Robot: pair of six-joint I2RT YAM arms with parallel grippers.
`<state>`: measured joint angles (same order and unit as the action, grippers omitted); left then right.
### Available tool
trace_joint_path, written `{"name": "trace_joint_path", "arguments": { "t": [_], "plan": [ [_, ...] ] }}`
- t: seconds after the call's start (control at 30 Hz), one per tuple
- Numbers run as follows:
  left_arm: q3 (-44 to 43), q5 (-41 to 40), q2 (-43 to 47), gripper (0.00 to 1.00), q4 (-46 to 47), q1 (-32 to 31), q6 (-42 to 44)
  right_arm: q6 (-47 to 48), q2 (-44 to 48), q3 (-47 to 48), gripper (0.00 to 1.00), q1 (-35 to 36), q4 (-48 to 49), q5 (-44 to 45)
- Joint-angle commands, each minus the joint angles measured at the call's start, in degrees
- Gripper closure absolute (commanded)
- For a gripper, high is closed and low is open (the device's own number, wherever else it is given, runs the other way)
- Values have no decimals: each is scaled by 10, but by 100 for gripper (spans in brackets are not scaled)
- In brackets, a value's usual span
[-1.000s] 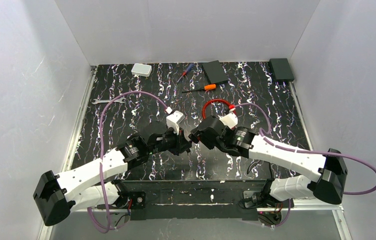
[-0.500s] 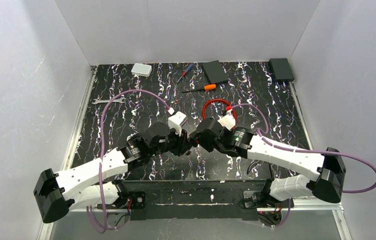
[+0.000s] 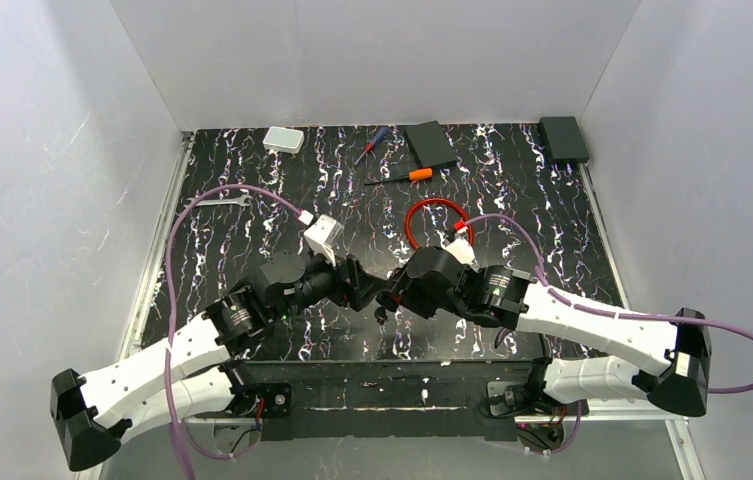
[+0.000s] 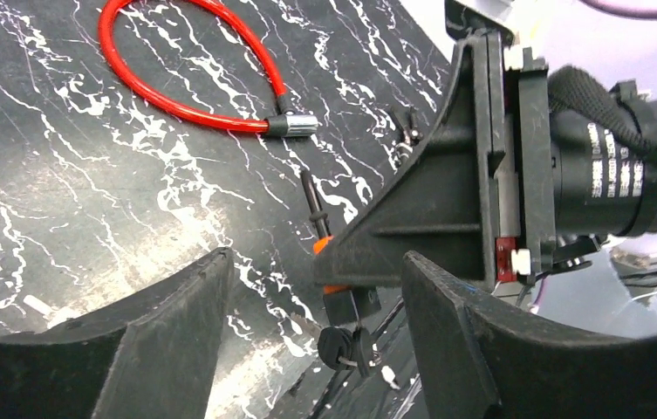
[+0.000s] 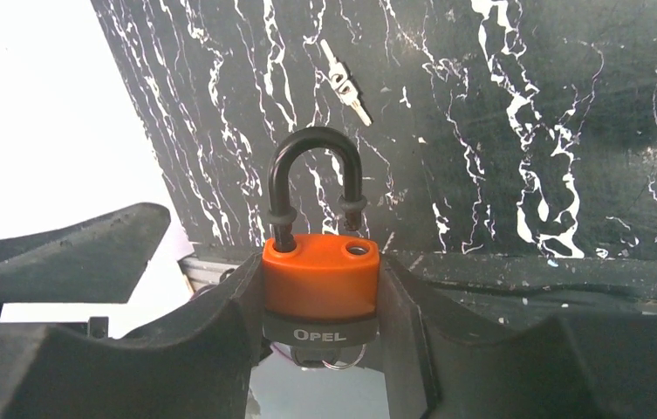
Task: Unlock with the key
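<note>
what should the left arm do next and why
Probably back the left gripper away: its jaws are open and empty, the key sits in the orange padlock held by the right gripper, and one shackle leg is out.

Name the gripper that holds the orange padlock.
The right gripper: it is clamped on the orange body of the padlock. The left gripper is open beside it and holds nothing.

Key (image 4: 343, 346) beneath orange padlock (image 4: 338, 298)
</note>
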<state>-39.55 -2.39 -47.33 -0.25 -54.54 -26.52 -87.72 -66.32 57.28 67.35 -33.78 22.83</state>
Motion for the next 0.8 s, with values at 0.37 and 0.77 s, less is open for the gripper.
{"name": "trace_joint_path", "arguments": {
  "t": [0.37,0.77],
  "plan": [
    [43,59,20,36,44,3,-86,-4,54,-14,99,5,34,3],
    [92,73,71,31,44,3,-95,-3,36,-17,99,10,69,-29]
  ]
}}
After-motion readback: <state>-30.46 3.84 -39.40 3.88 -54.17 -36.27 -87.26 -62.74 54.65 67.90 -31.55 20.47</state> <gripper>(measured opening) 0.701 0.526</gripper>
